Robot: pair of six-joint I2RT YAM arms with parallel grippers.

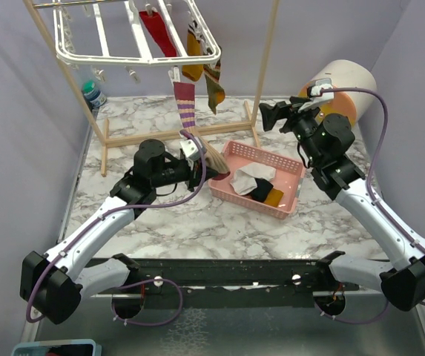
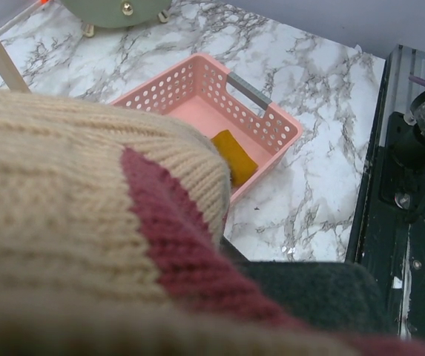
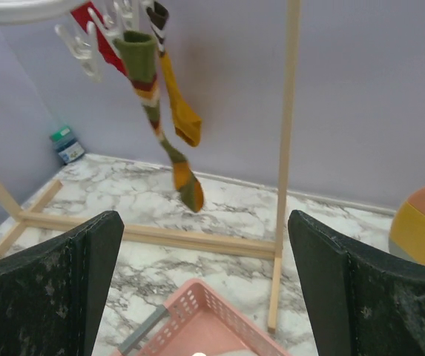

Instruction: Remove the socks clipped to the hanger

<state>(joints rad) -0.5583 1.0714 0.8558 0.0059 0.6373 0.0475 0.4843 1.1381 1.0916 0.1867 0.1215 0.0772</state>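
The white hanger (image 1: 138, 46) hangs at the top left from a wooden frame. A red sock (image 1: 159, 33), a mustard sock (image 1: 193, 63) and an olive striped sock (image 1: 213, 83) are clipped to it. A maroon striped sock (image 1: 185, 100) runs from a clip down to my left gripper (image 1: 203, 167), which is shut on its beige end (image 2: 64, 193) beside the pink basket (image 1: 295, 172). The sock hides the left fingers. My right gripper (image 1: 277, 115) is open, raised and empty; its wrist view (image 3: 205, 297) shows the olive sock (image 3: 156, 111) and mustard sock (image 3: 180, 107).
The basket (image 2: 271, 122) holds a white sock (image 1: 251, 176), a black one and a mustard one (image 1: 273, 197). The wooden frame's posts and base bar (image 1: 219, 127) stand behind it. A white and orange round container (image 1: 346, 83) is at the back right, a small bottle (image 1: 92, 95) at the back left.
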